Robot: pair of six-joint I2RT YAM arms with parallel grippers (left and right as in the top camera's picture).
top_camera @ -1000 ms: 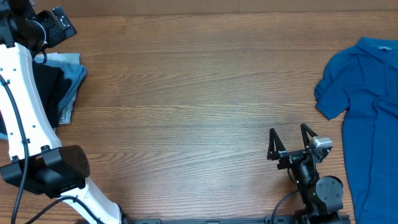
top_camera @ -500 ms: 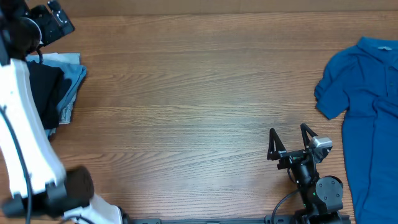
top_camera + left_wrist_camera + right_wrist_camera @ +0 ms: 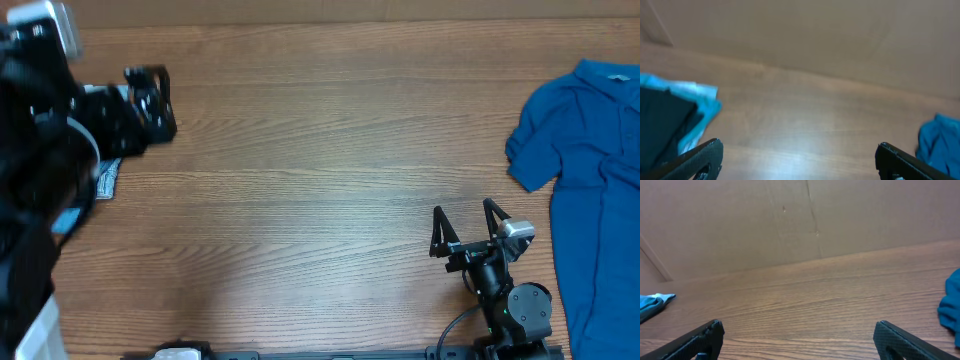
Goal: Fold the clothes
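- The blue shirt (image 3: 592, 190) lay spread at the right edge of the table (image 3: 320, 170), running out of the overhead view, just as it had lain a second before.
- It showed as a small blue patch at the right of both wrist views.
- The black shirt (image 3: 661, 122) sat at the table's left end, on a pale blue cloth (image 3: 704, 102) that stuck out from under it.
- From overhead this pile had been plain to see a second earlier; now only a narrow strip of the pale cloth showed, and the rest was hidden.
- What hid it was the left arm (image 3: 40, 160), a dark blur over the left edge.
- A second before, its white link had crossed the lower left corner with the wrist up in the top left corner; the arm had since swung over the pile.
- The left gripper (image 3: 798, 146) had its jaws wide apart with nothing between them, only bare wood below, and it had stayed that way.
- It was high above the table and did not touch the pile.
- The right gripper (image 3: 463, 212) stood near the front edge, left of the blue shirt and clear of it.
- Its jaws were spread wide and held nothing; it had not moved from the earlier frames.
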